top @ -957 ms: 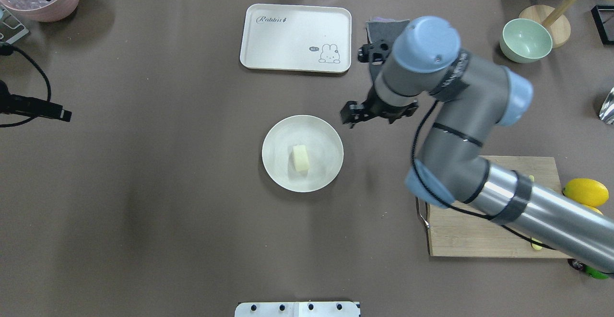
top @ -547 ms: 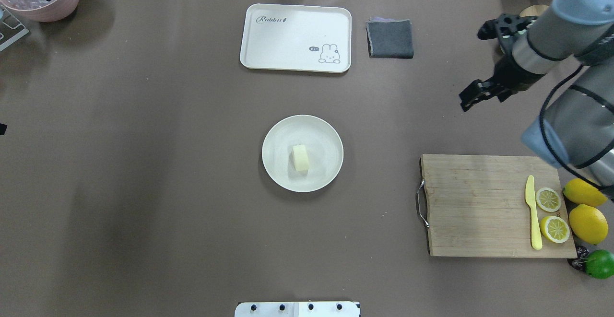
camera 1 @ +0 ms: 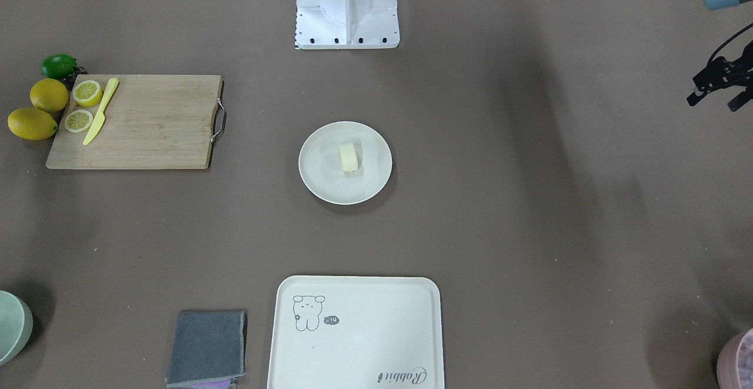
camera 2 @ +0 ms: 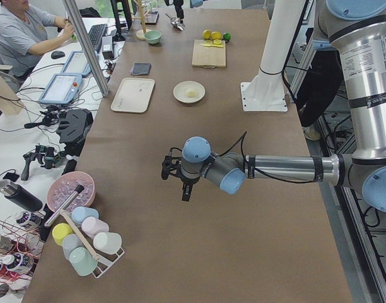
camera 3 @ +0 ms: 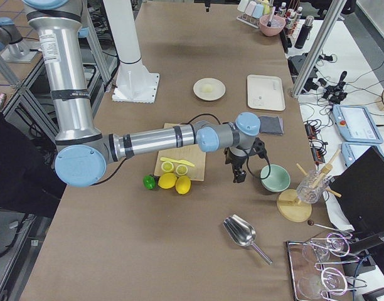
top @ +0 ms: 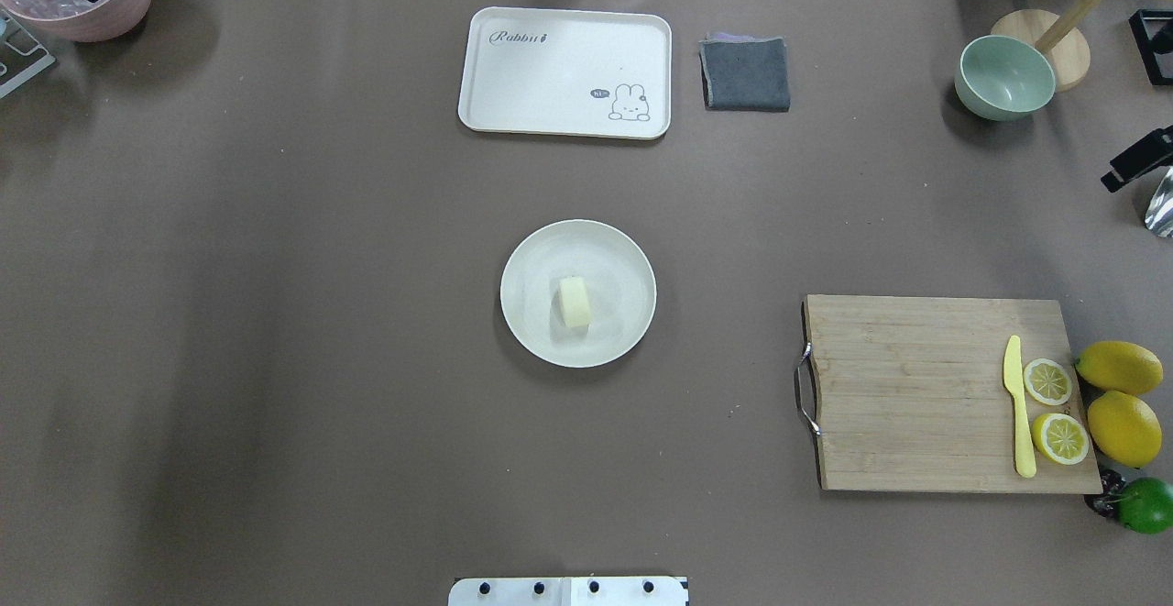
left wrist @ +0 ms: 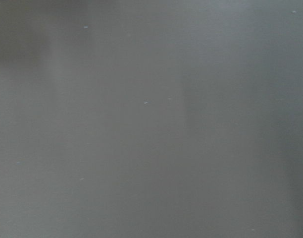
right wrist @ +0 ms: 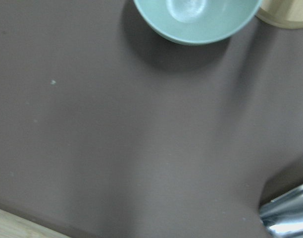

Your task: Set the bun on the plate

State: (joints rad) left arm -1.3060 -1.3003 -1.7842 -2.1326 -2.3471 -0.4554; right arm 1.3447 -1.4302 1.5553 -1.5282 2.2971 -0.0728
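The pale cream bun (top: 575, 302) lies on its own near the middle of the round off-white plate (top: 531, 262), also seen as bun (camera 1: 348, 157) on plate (camera 1: 320, 171) in the front-facing view. Nothing touches either. My right gripper (top: 1136, 159) shows only as a black piece at the overhead view's right edge, far from the plate, so its state is unclear. It hangs between the green bowl and the cutting board in the right view (camera 3: 238, 172). My left gripper (camera 1: 710, 102) hovers open and empty over bare table at the far side.
A cream tray (top: 566, 72) and a folded grey cloth (top: 745, 74) lie behind the plate. A green bowl (top: 1004, 77) and a metal scoop (top: 1162, 203) are at the right. The cutting board (top: 916, 395) carries a yellow knife and lemon halves, with lemons beside it.
My right arm has swung from just right of the plate out to the right edge. The left gripper has left the overhead view. The bun has stayed still on the plate.
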